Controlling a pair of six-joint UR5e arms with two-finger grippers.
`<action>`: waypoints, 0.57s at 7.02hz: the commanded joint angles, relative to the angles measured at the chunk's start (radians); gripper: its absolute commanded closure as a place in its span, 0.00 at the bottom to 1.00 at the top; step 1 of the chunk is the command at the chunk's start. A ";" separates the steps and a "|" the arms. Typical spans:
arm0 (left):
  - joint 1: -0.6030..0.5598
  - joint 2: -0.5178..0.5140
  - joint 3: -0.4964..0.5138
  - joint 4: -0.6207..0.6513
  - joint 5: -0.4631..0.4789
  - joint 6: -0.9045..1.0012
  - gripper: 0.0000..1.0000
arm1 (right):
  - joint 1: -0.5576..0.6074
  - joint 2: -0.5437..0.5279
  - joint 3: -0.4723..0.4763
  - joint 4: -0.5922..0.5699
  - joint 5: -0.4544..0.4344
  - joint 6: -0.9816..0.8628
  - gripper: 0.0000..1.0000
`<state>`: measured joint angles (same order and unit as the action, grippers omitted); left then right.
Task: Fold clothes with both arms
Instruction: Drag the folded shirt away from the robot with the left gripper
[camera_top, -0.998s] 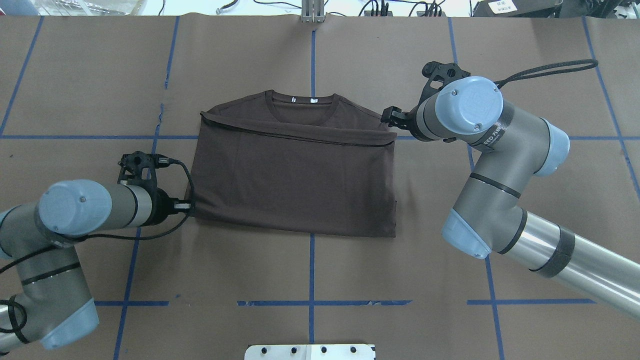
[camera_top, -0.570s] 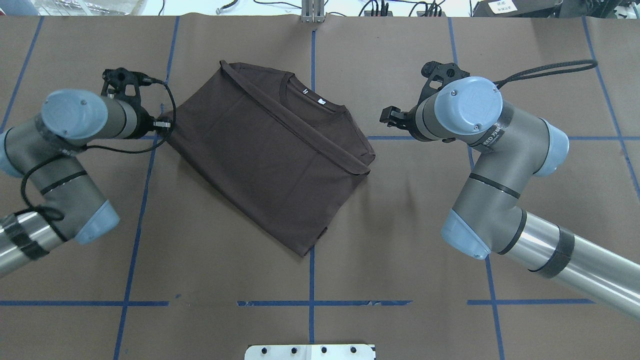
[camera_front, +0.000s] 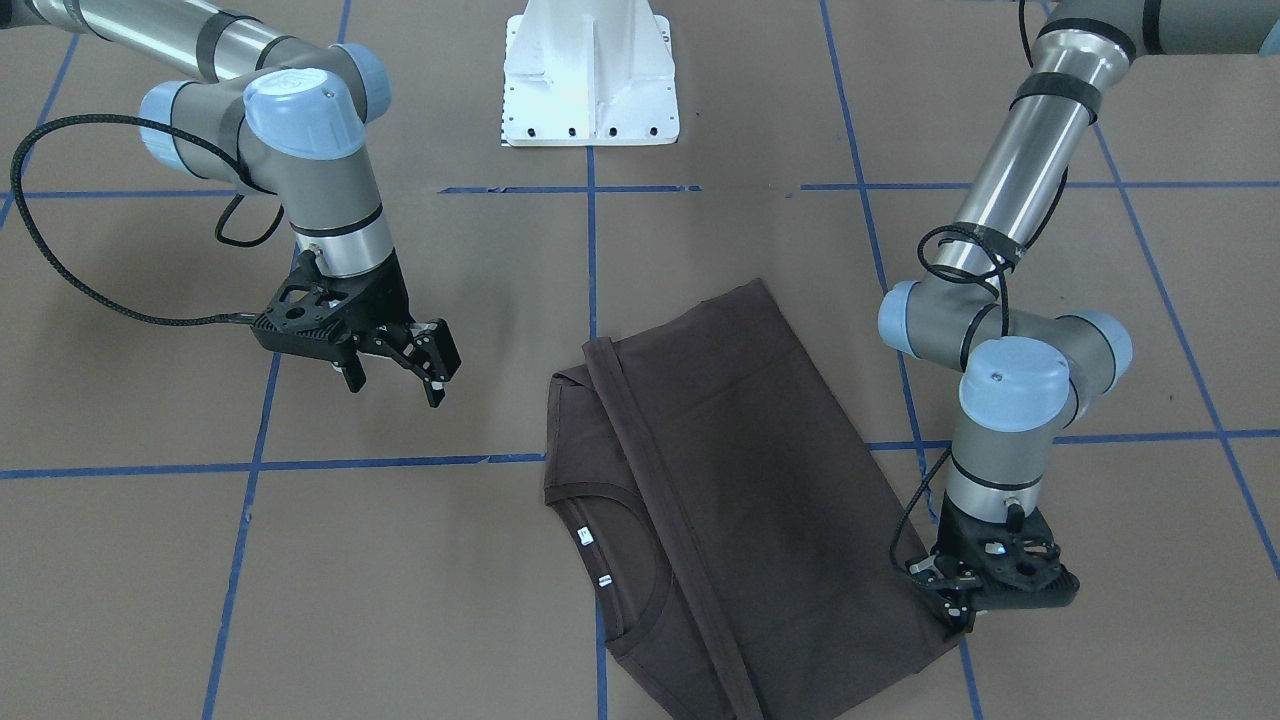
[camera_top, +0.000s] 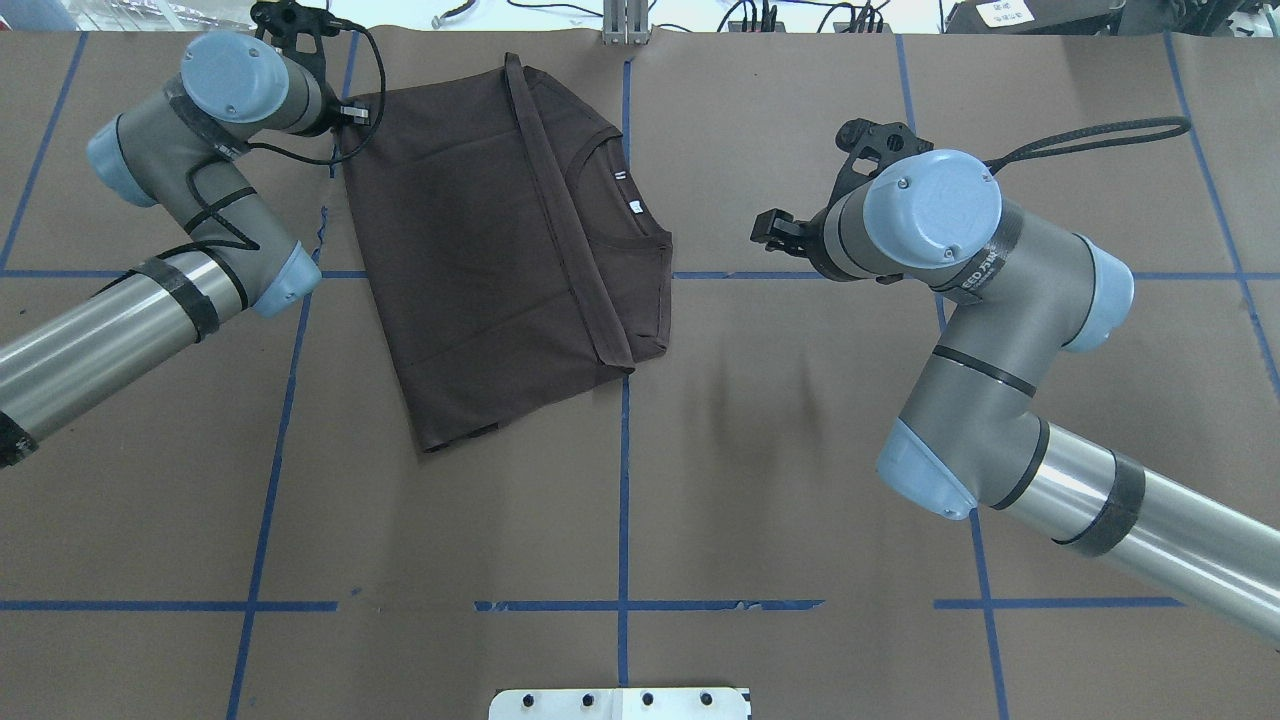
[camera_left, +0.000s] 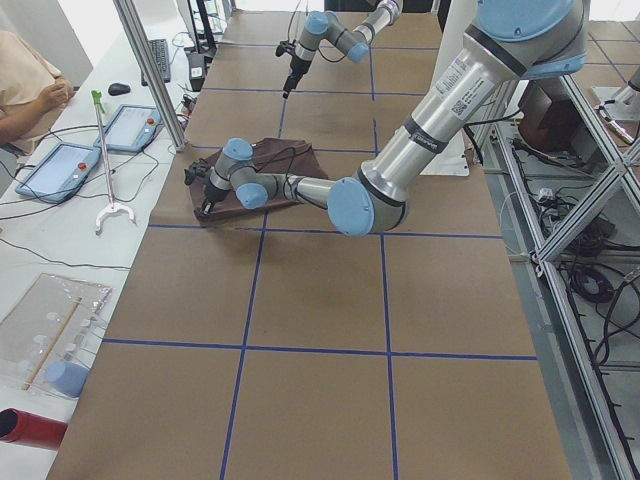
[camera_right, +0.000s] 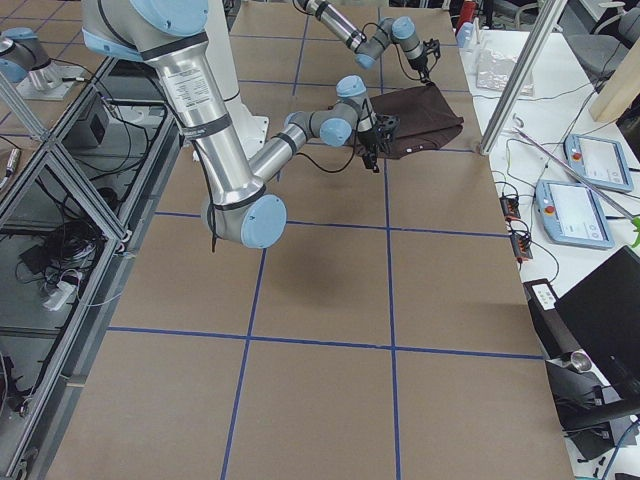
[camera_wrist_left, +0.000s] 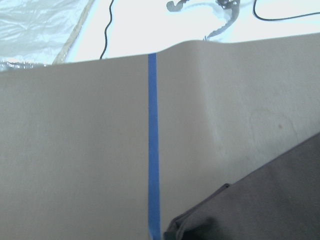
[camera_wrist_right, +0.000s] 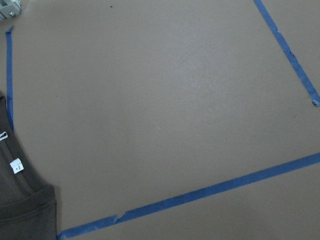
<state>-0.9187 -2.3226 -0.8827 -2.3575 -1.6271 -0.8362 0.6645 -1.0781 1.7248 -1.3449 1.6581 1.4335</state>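
The dark brown T-shirt (camera_top: 470, 260) lies folded flat on the brown table cover, its collar and white labels (camera_top: 628, 200) pointing to the robot's right. My left gripper (camera_top: 352, 113) is shut on the shirt's far left corner near the table's far edge; in the front-facing view the left gripper (camera_front: 955, 603) sits low on that corner of the T-shirt (camera_front: 760, 480). In the left wrist view only a corner of the T-shirt (camera_wrist_left: 260, 205) shows. My right gripper (camera_front: 397, 382) hangs open and empty above the table, right of the shirt and apart from it.
The white pedestal base (camera_front: 590, 70) stands at the near centre. Blue tape lines (camera_top: 623, 480) grid the cover. Cables and a metal post (camera_top: 625, 20) lie past the far edge. A person (camera_left: 25, 90) sits by tablets (camera_left: 60, 165) at the side desk.
My left gripper swept toward the far edge with the shirt's corner, dragging and turning the shirt clockwise in the overhead view. The right gripper stayed nearly still.
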 joint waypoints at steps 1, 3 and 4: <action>-0.035 0.018 -0.033 -0.002 -0.023 0.162 0.00 | -0.009 0.029 -0.014 -0.002 -0.003 0.010 0.00; -0.062 0.118 -0.176 -0.008 -0.177 0.193 0.00 | -0.025 0.219 -0.196 -0.003 -0.009 0.158 0.03; -0.058 0.158 -0.235 -0.006 -0.180 0.187 0.00 | -0.038 0.287 -0.291 0.004 -0.027 0.148 0.00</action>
<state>-0.9766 -2.2186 -1.0374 -2.3645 -1.7860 -0.6497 0.6396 -0.8842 1.5469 -1.3462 1.6459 1.5669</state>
